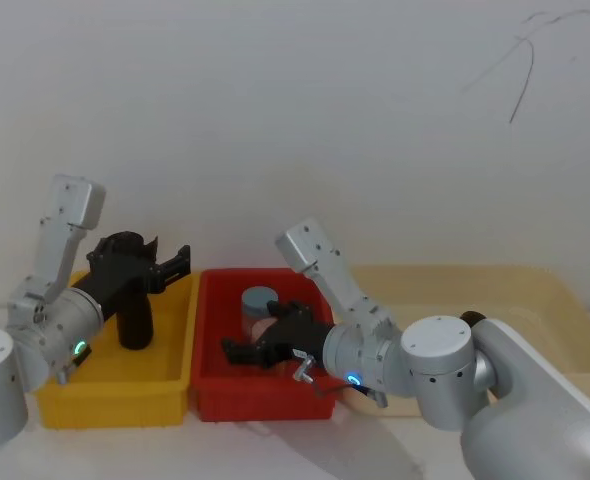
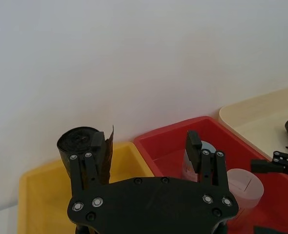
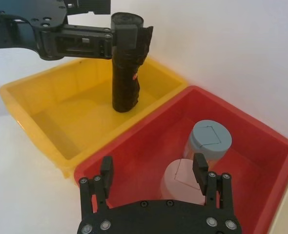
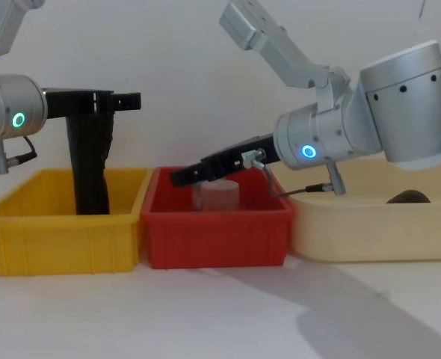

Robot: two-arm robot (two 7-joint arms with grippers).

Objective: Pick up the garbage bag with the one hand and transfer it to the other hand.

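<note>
The garbage bag (image 3: 126, 68) stands upright in the yellow bin (image 3: 46, 122), lower end down inside it, small red label facing the red bin (image 3: 261, 161). The left gripper (image 2: 145, 140), green ring on its wrist, is level w/ the top of the roll. Its jaws are spread wide: one finger (image 2: 96, 142) is right against the roll, the other well apart from it. The right gripper (image 3: 154, 168), blue ring, hangs over the red bin w/ jaws spread too, nothing btw. them, just above a pink-lidded jar (image 3: 180, 178) & near a grey-lidded jar (image 3: 211, 138). A cream tray (image 4: 355, 224) sits beside the red bin.
</note>
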